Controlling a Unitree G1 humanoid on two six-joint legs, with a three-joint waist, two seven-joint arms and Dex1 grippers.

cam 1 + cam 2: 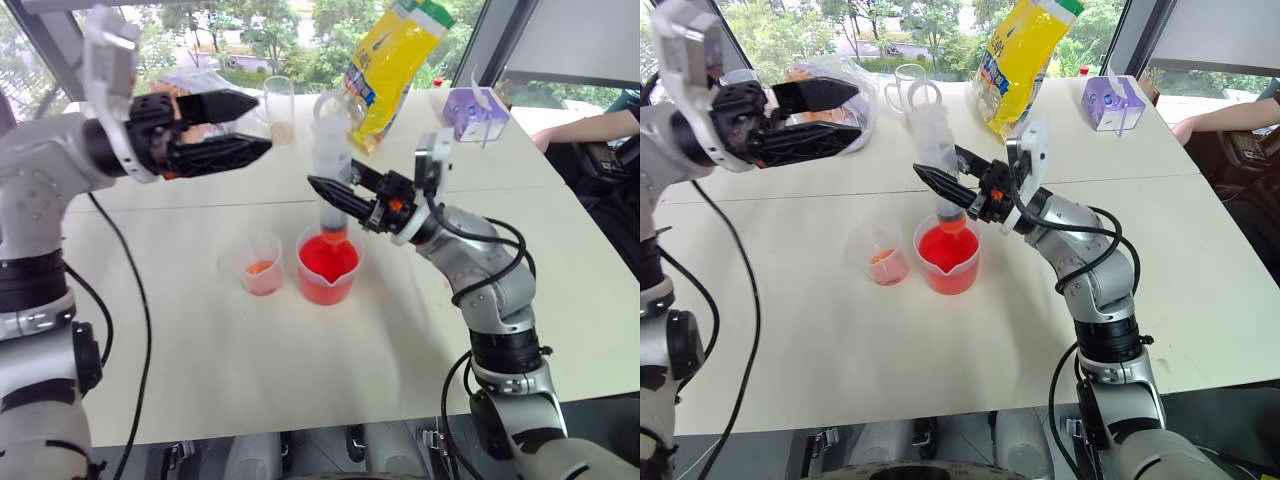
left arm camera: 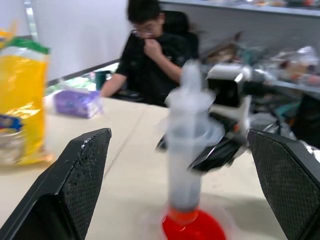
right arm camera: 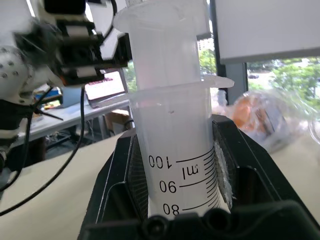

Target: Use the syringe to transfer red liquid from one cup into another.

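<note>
The right gripper [image 1: 340, 196] is seen clamped on the barrel of the syringe [image 1: 331, 170], its two black fingers pressed against opposite sides of the clear tube just below the flange, as the right wrist view confirms. The syringe is held upright, its long axis close to vertical, with the plunger end uppermost and the short orange-red tip pointing down into the red beaker [image 1: 327, 265]. The tip is judged to sit at or just above the surface of the red liquid [image 1: 327, 257]; whether it is immersed cannot be told.

Taking the red beaker as the landmark, the small pinkish cup [image 1: 258, 263] stands just beside it on the robot's left, the two not quite touching, with only an orange spot of residue at its bottom. The left gripper [image 1: 262, 124] is found above and to the left of the beaker, well clear of the syringe top, its fingers spread wide and holding nothing, pointing roughly level toward the syringe.

The coming move is judged to turn on the plunger end, which lies to the right of the left gripper. The left gripper is the nearer free gripper for working the plunger.

A glass mug [image 1: 279, 108] and a yellow bag [image 1: 392, 68] stand beyond the beaker on the white table [image 1: 250, 380].
</note>
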